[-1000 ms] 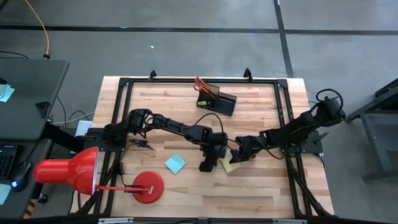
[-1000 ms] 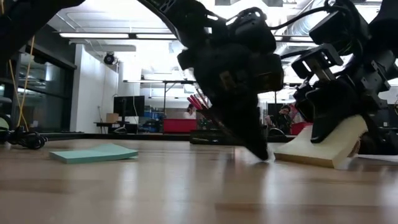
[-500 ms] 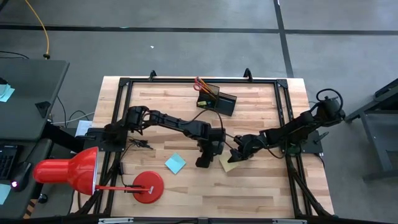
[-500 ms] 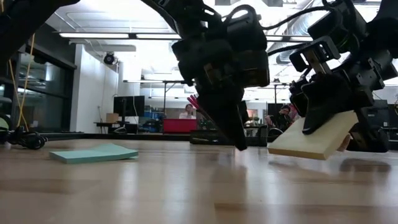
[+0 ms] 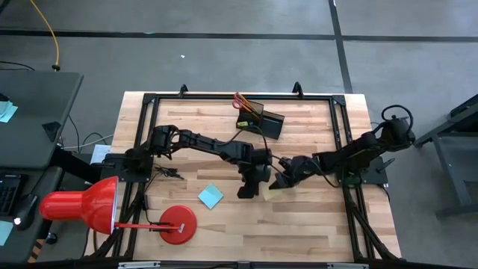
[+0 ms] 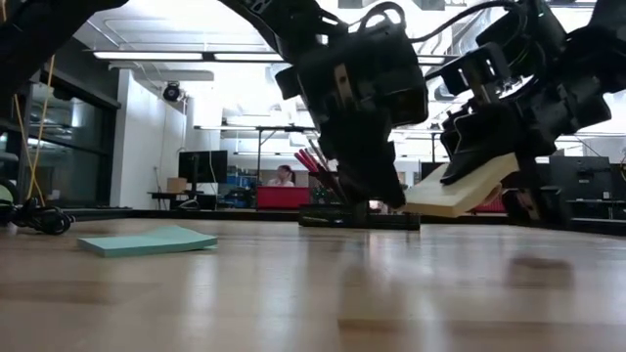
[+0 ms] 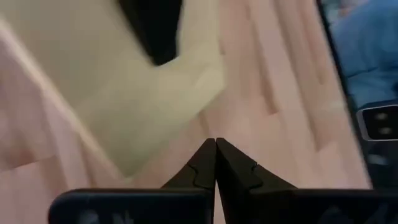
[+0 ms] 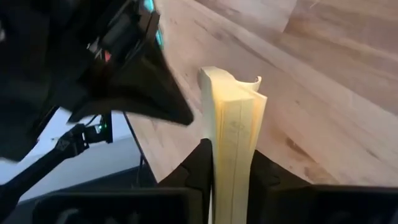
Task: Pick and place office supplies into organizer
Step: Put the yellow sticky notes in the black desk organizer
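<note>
The right gripper is shown clamped on the yellow sticky-note pad; in the right wrist view the pad stands edge-on between the two fingers, which press on its faces. In the low view the pad is held tilted and clear of the table, with bare wood seen beneath it. In the high view this gripper lies just to the 4 o'clock side of the table's middle, its arm running off toward 3 o'clock.

The left gripper is shown just beside the pad, on its 9 o'clock side, with its fingers pressed together on nothing, as seen in the left wrist view; the pad fills the field just ahead of the fingertips. In the low view this gripper hangs above the wood.

The blue sticky-note pad is seen lying flat on the table, toward 8 o'clock from the table's middle, apart from both grippers.

The organizer stands near the 12 o'clock edge of the table, with the red-handled scissors and the pencils upright in it.

The red desk lamp is placed at the table's 8 o'clock corner.
</note>
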Robot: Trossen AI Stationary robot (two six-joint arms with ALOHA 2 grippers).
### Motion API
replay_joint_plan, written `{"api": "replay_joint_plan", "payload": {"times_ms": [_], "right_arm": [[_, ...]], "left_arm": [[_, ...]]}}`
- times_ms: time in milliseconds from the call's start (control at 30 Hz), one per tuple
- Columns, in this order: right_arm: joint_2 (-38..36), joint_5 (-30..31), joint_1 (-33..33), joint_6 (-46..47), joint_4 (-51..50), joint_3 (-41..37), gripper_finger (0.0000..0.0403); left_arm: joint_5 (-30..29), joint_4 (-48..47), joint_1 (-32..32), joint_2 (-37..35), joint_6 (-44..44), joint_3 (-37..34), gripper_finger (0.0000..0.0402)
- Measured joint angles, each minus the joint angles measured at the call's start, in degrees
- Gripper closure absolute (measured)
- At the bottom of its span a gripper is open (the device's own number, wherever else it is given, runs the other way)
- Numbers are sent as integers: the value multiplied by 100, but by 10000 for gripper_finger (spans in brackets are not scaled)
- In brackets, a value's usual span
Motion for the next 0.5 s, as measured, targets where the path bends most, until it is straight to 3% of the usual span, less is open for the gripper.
{"api": "replay_joint_plan", "payload": {"times_ms": [167,500], "right_arm": [[0,-63,-87,-53,3,0,355],[2,-206,-64,-233,290,0,370]], "left_arm": [[620,-26,100,0,-40,0,381],[1555,-886,479,-3,232,0,225]]}}
